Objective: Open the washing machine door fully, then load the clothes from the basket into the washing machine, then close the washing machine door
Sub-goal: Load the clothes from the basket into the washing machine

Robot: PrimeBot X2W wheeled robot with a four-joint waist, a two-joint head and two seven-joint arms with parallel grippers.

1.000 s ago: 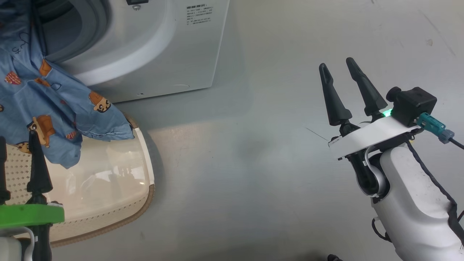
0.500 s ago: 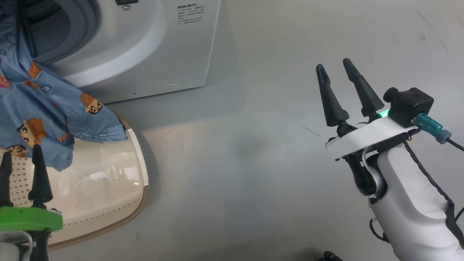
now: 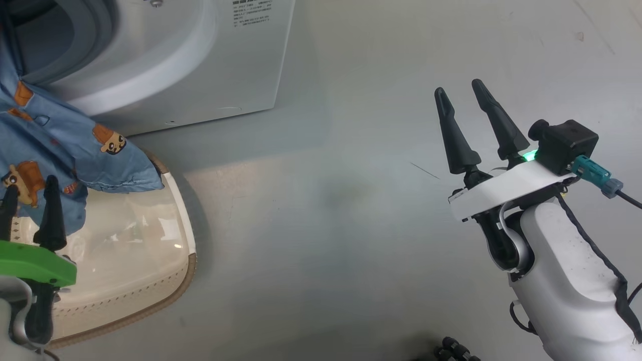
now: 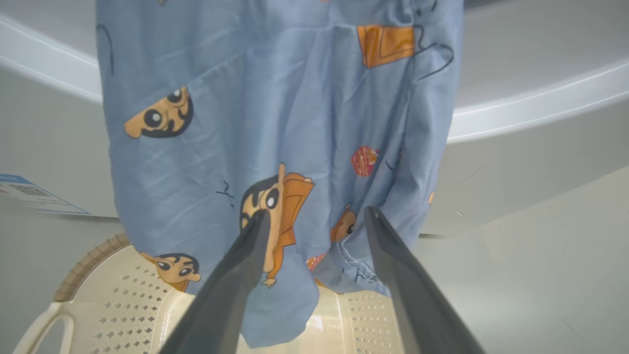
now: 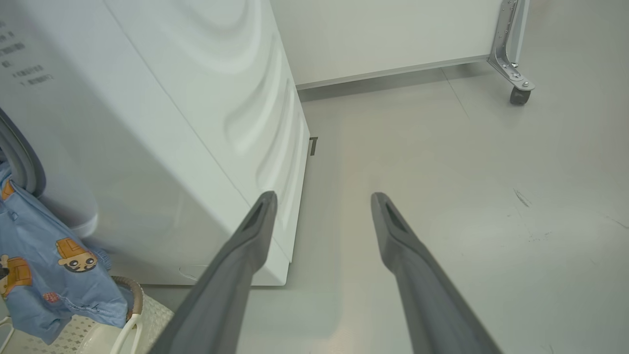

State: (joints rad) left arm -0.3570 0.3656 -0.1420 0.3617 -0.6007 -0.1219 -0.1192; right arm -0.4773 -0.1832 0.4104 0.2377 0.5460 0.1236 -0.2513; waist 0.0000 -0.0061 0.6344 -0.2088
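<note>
Light blue clothes [image 4: 275, 123] printed with brown-orange cartoon figures, draped from washing machine [image 3: 225, 65] opening into cream perforated basket [image 3: 125, 301]. Left gripper [image 4: 317, 212] wide open, empty, near fabric; right gripper [image 3: 458, 86] likewise, above floor [image 3: 326, 225].

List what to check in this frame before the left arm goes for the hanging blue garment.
1. State of the left gripper: ok. It is open and empty, with its fingers pointing at the blue garment.
2. Whether the blue garment is inside the washing machine: not ok. It hangs from the opening, down over the front, to the basket.
3. Whether the right gripper is out of the way: ok. It is open and empty above the floor.
4. Whether the basket is emptied: cannot tell. The garment covers part of it.
5. Whether the door is fully open: cannot tell.
</note>
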